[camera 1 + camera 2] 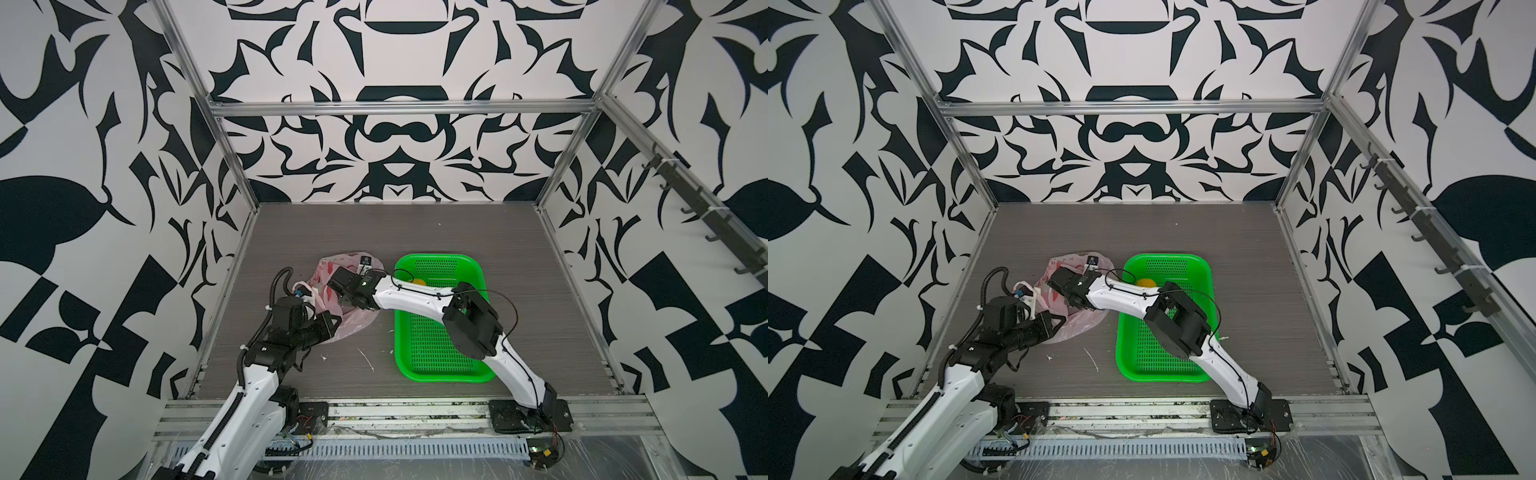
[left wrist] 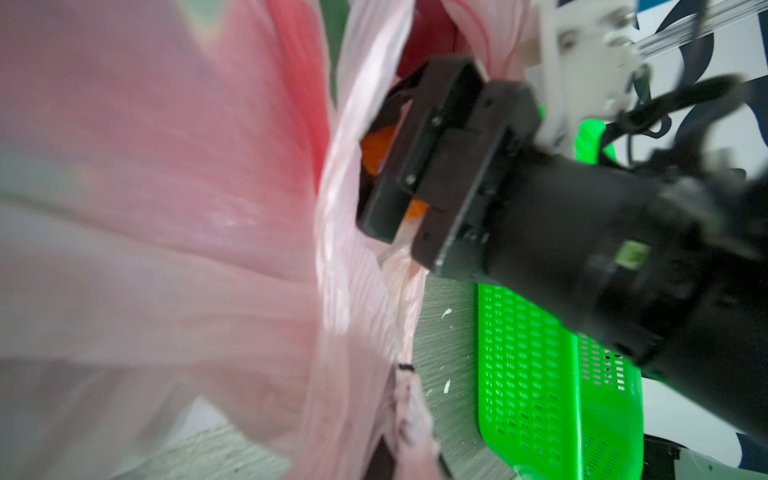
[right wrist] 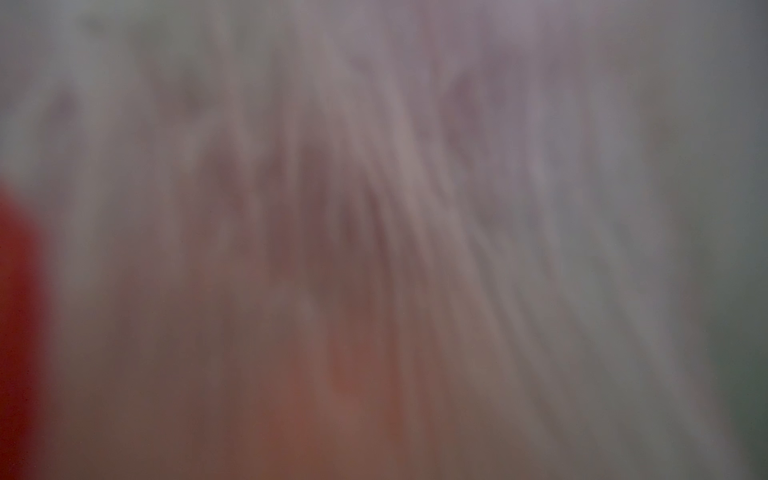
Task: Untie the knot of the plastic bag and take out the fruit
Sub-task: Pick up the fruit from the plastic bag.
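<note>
My left arm folds low at the near side of the table (image 1: 332,232). My left claw (image 1: 328,326) is clamped on the one plastic bag (image 1: 357,322), which lies just beside the one green basket (image 1: 432,357). My right arm stretches across that basket. My right claw (image 2: 384,162) is inside the bag's mouth, jaws wide, with one orange fruit (image 2: 373,149) between them. One red fruit (image 2: 428,37) sits deeper in, and one yellow fruit (image 1: 419,281) lies in the basket. I cannot read the bag's red print.
</note>
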Available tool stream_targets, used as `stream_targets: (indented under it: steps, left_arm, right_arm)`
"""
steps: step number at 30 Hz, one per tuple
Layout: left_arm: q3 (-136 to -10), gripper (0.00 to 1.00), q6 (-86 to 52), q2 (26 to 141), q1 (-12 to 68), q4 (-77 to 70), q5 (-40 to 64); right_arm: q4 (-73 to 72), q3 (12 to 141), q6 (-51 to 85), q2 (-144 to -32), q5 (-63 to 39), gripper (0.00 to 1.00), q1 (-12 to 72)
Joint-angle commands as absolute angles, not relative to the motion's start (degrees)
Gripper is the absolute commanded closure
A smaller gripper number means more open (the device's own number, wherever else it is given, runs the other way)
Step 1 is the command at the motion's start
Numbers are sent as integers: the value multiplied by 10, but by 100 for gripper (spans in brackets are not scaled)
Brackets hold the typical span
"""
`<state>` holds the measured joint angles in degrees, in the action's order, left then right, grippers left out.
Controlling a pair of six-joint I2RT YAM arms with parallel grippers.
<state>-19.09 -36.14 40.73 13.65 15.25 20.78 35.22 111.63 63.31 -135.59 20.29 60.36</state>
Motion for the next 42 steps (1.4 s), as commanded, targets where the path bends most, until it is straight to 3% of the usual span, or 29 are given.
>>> stream_targets:
  steps: [1,15,42]
  left_arm:
    - [-194,100,-354,406,139,157,208]
    - [-198,100,-358,400,139,165,201]
    - [-215,100,-365,375,139,212,140]
  right_arm:
    - [347,1106,641,-1347,183,30,605]
    - [320,1054,617,-1293,214,58,610]
    - [297,1012,471,-1165,171,61,654]
